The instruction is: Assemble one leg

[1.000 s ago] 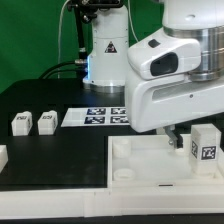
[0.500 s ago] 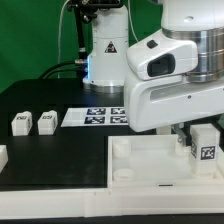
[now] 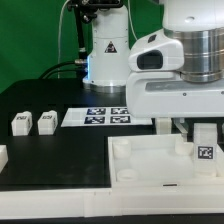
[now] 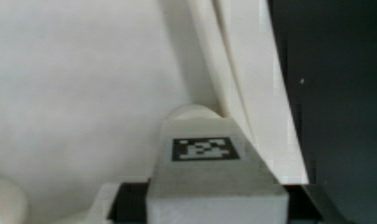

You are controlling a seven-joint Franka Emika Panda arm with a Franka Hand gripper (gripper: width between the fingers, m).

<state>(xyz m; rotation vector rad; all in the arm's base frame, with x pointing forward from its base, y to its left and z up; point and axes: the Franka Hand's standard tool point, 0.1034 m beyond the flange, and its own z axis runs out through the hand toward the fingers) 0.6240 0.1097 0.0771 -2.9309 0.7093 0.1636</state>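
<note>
The leg (image 3: 206, 148) is pinched upright between the jaws at the near corner of the white tray-like panel (image 3: 150, 168) on the exterior view's right, seemingly so it can be seated there

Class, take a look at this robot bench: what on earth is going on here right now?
The arm's gripper is shut on one leg, holding it upright over a near corner of the large white tray-like part, at the exterior view's right. Whether the leg already sits in a socket cannot be told. Three loose legs lie on the black table, next to the marker board.
</note>
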